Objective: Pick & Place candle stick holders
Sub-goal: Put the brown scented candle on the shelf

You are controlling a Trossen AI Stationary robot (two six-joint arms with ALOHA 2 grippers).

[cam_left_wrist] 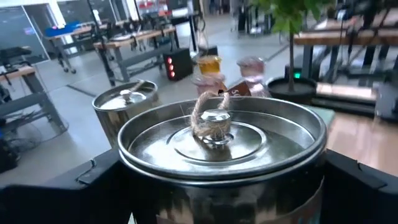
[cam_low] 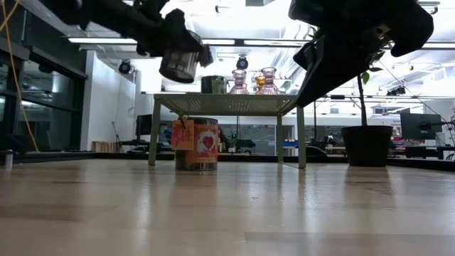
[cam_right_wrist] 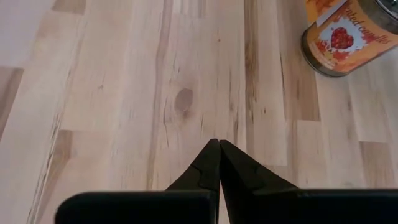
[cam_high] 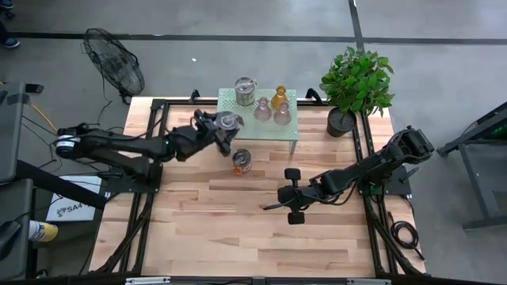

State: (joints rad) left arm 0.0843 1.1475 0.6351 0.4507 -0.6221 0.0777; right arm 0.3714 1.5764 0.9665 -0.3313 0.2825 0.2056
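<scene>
A mint-green perforated stand (cam_high: 291,133) at the table's far middle carries a silver lidded candle stick holder (cam_high: 245,89), two pinkish glass ones (cam_high: 262,109) (cam_high: 282,113) and an amber one (cam_high: 279,96). My left gripper (cam_high: 227,124) is shut on another silver holder (cam_left_wrist: 214,134) at the stand's near left corner, about level with the stand's top (cam_low: 227,104). A third silver holder with an orange label (cam_high: 242,161) stands on its base on the table in front of the stand. My right gripper (cam_high: 289,194) hangs shut over bare wood at the right of the middle. My left gripper pinches the silver holder's round wall (cam_left_wrist: 134,186) between its two fingers, one finger (cam_left_wrist: 87,186) on each side. The fingers come in level from the table's left. The holder (cam_low: 179,64) is lifted clear of table and stand, lid up, nearly upright.
A potted green plant (cam_high: 356,83) stands at the table's far right corner beside the stand. A black fan (cam_high: 115,59) is on the floor beyond the far left corner. Bare wood (cam_high: 222,229) fills the near half of the table.
</scene>
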